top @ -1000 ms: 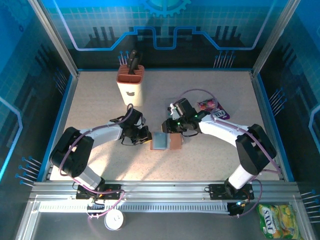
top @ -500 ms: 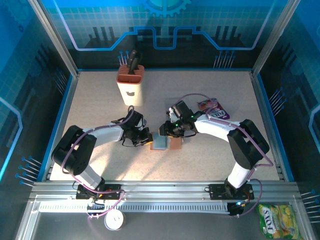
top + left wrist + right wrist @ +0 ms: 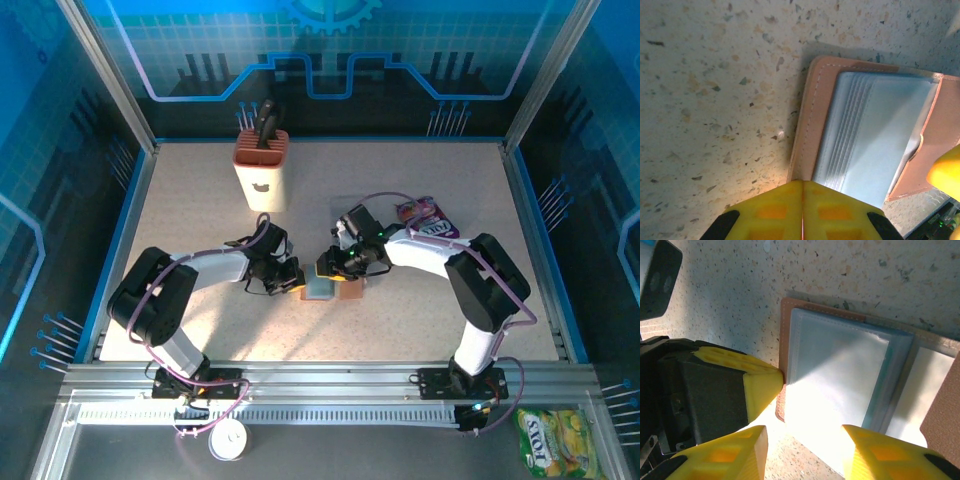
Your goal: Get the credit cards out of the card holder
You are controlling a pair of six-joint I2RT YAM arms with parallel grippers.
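Card holder (image 3: pixel 333 288): small flat brown leather-look bifold wallet with blue-grey inner pockets. It lies open and face up on the pale speckled table top (image 3: pixel 200 220), mid-table, between the two arms.

Top view. The left gripper (image 3: pixel 292 281) meets the holder's left edge. The right gripper (image 3: pixel 330 268) hangs over the left half. A purple snack packet (image 3: pixel 428 218) lies well apart, behind the right arm.

Left wrist view. The left gripper's yellow fingers are pressed together with nothing between them, tip set against the holder's brown border. The pocket mouths show as stacked pale ridges.

Right wrist view. The right gripper's jaws stand partly apart and empty, straddling the blue-grey pocket panel. The left gripper's tip touches the brown edge beside it. A teal strip along the panel's inner side may be a card edge; I cannot tell.

Credit cards: not made out separately, judged to be tucked inside the pockets.

Handling, judged.
- Holder: light and soft, likely to slide or fold on the smooth top unless pinned at its border.
- Cards: thin, stiff, slick and snug in their sleeves. Take one by an exposed edge and draw it flat along the pocket opening; a shallow pinch may slip.
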